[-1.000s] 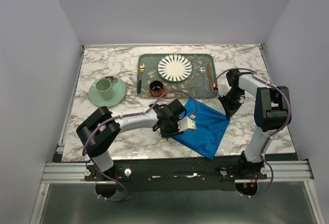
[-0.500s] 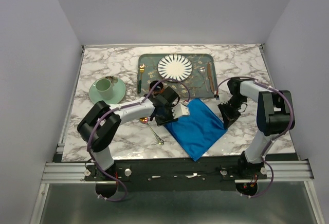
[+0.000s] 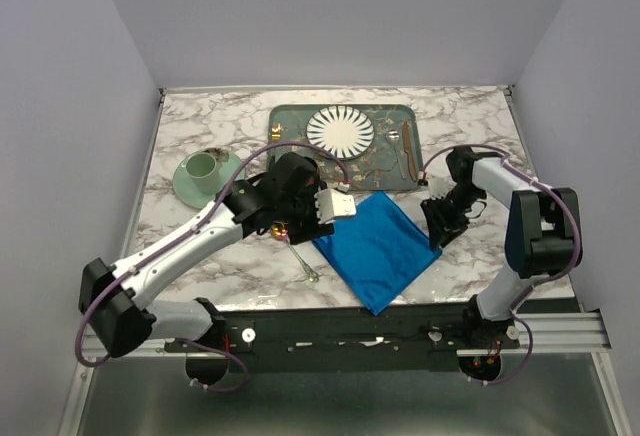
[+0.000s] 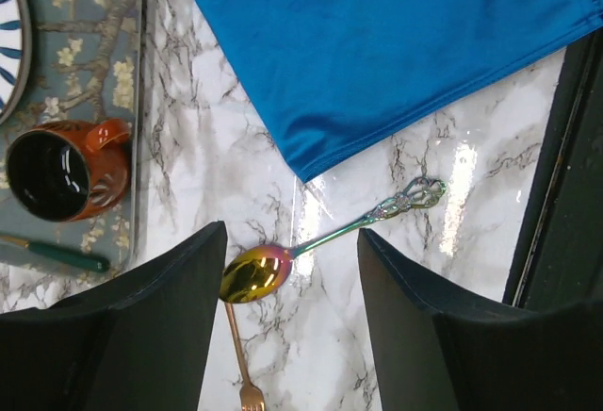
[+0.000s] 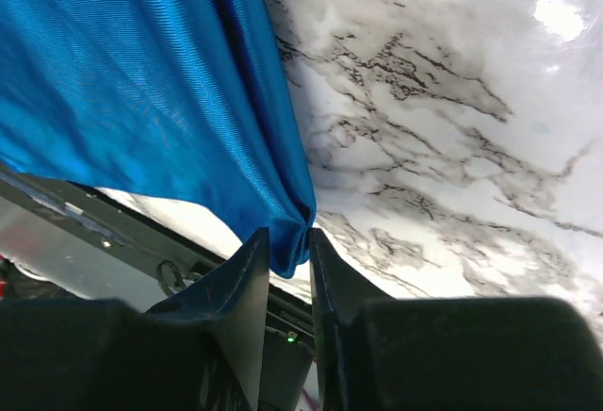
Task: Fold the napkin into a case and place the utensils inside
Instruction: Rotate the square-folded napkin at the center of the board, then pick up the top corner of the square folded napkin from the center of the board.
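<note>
The napkin lies spread flat on the table between the two grippers. It is a broad blue diamond and, by my reading, not yet the narrow case the task wants. One corner reaches into the right gripper and sits in the slim gap between its fingers. The rest of the cloth runs away from them with a soft ridge in it. That corner is being let go as the right gripper opens. The fingers stand only narrowly apart, and I cannot tell whether they still touch the cloth or merely flank it.

The spoon lies on the marble directly under the left gripper. Its gold bowl is near one finger, and its handle passes beneath the gap, ending near the napkin's edge but apart from it. The fork lies just by the spoon's bowl, further back under the wrist. Both seem parked beside the cloth, ready to go in once a pouch exists. The left gripper hangs wide open above them, holding and touching nothing.

Out past one finger, an orange cup stands on the tray.
</note>
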Controlling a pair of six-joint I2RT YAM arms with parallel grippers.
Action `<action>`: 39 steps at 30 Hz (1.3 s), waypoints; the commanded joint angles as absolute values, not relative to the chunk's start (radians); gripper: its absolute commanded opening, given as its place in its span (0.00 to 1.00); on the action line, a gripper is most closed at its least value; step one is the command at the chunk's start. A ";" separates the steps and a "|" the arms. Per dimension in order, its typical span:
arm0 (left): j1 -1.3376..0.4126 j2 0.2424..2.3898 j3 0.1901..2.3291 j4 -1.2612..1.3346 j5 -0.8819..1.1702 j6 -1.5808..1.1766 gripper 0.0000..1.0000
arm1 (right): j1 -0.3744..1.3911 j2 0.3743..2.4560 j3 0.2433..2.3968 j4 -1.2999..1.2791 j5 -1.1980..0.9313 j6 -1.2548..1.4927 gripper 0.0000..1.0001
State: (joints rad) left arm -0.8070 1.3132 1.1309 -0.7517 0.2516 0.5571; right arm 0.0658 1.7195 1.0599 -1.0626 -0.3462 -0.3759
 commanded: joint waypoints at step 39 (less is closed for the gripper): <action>-1.241 1.346 0.589 0.178 0.379 0.762 0.48 | 0.067 1.591 0.985 -0.945 -0.663 -0.324 0.65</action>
State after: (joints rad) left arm -1.1793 1.2522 0.5972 -0.0490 0.3908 0.7242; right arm 0.0662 1.5299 0.9955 -0.9871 -0.7300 -0.3561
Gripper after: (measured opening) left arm 0.490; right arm 0.711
